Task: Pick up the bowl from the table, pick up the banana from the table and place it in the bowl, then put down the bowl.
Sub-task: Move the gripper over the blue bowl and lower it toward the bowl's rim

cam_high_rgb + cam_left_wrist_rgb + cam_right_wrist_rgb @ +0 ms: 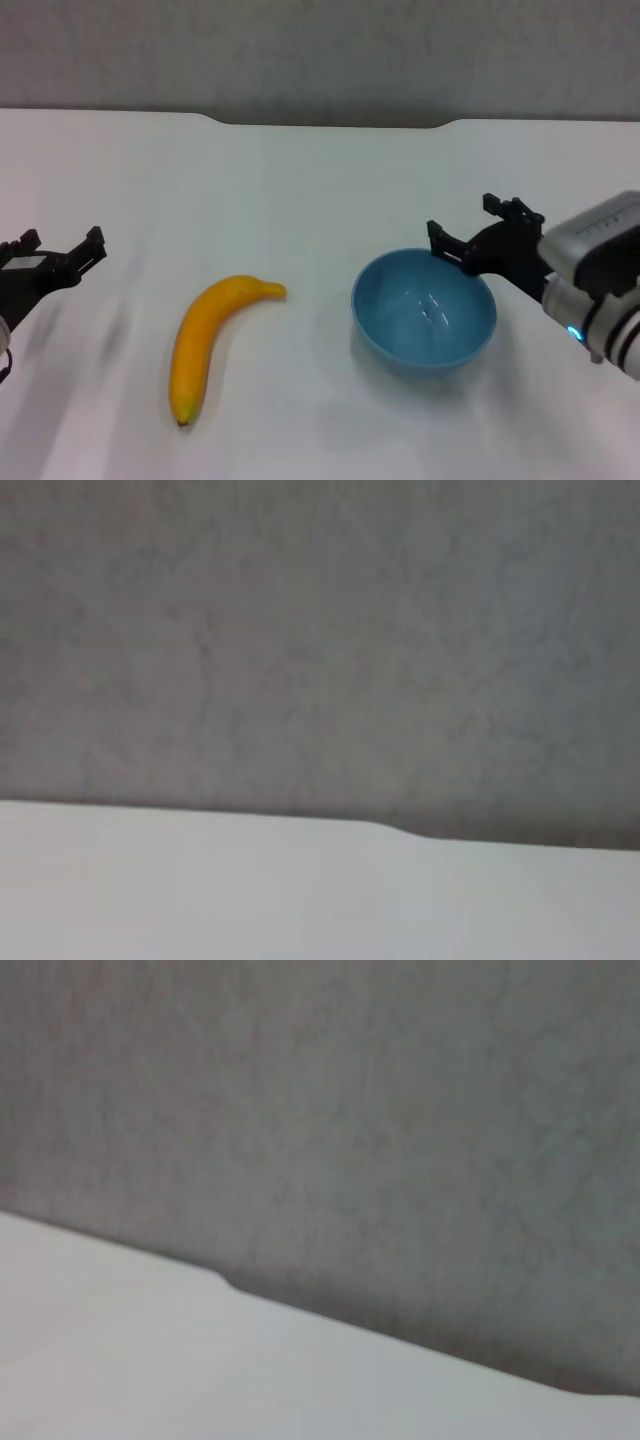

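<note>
While the light-blue bowl (pixel 424 310) sits toward the tabletop's (pixel 300 180) right edge, the right hand (pixel 470 236) hovers open at its far-right rim, apparently not yet gripping. It should straddle the rim squarely before closing. The banana (pixel 205 340) lies left of the bowl, with the left hand (pixel 55 252) open near the left edge.

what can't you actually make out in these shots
- Head view: the right gripper sits at the far right rim of the bowl, open, but contact is unclear.
- Head view: the frame edge cuts off the left gripper's arm.
- Both wrist views: only table and wall; neither shows the banana, bowl or fingers.
</note>
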Available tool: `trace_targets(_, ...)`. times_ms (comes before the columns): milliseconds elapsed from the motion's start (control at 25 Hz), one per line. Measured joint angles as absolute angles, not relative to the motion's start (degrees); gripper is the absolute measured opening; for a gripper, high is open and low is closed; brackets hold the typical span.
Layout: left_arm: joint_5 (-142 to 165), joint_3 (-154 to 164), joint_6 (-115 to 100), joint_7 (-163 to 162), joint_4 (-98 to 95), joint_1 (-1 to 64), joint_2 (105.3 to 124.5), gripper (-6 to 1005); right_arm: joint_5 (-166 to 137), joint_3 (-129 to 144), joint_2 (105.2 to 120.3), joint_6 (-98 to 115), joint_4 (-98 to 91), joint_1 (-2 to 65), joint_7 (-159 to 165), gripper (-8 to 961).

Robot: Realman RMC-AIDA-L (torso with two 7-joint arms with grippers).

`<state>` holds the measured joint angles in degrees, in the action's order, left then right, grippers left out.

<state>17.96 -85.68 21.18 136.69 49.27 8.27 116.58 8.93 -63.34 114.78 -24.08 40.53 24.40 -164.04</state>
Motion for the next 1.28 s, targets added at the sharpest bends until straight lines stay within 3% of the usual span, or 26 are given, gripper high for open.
trace_targets(280,23.1,-81.4,5.0,129.3,65.3,3.4,116.16,903,3.4,-66.7,114.78,1.2,59.8,20.0,-164.0,887)
trace_targets(480,23.5,-78.3,-11.3,131.9,77.2,0.9,116.02,903,3.2,-67.9,114.79,18.5,67.6,20.5,-164.0,886)
trace_targets(920,3.4,-83.3,-36.2,154.4,90.3,2.9,116.15,902,5.0,-72.7,114.70,41.0,82.7,21.8,-164.1,885)
trace_targets(1280,-0.2,-86.1,-43.6,161.2,93.6,4.5,116.33,902,17.7,-79.5,114.63,50.3,77.1,27.7,-171.7,883)
